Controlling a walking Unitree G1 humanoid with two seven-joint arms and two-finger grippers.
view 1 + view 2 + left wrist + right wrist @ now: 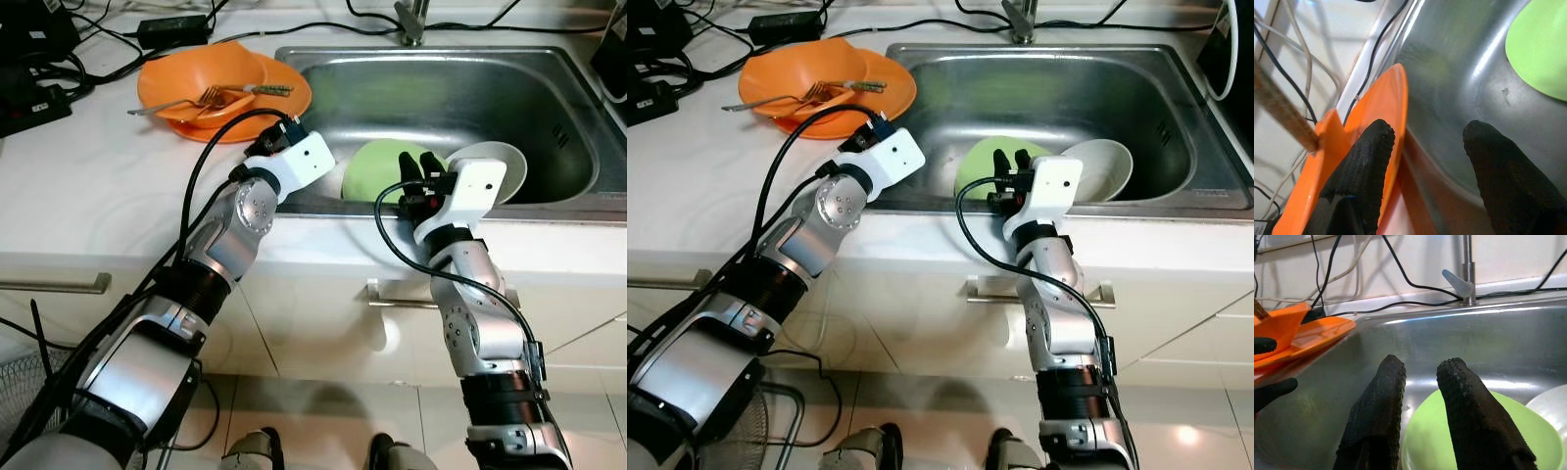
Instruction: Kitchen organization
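An orange plate (pixel 284 98) lies on the white counter just left of the steel sink (pixel 441 98). It carries an orange bowl (pixel 186 78) and a fork (pixel 186 101). My left gripper (pixel 1427 134) is open at the plate's sink-side edge, one finger over the plate rim (pixel 1396 98) and the other over the sink wall. Inside the sink a green plate (pixel 367 166) leans against a white bowl (pixel 505 162). My right gripper (pixel 418 164) hovers over the green plate's near rim (pixel 1420 440), its fingers slightly apart with nothing between them.
The faucet (pixel 411 24) stands behind the sink. Black cables and power adapters (pixel 171 29) crowd the back left of the counter. Drawer handles (pixel 59 284) run below the counter front. A fan (pixel 29 382) stands on the floor at the lower left.
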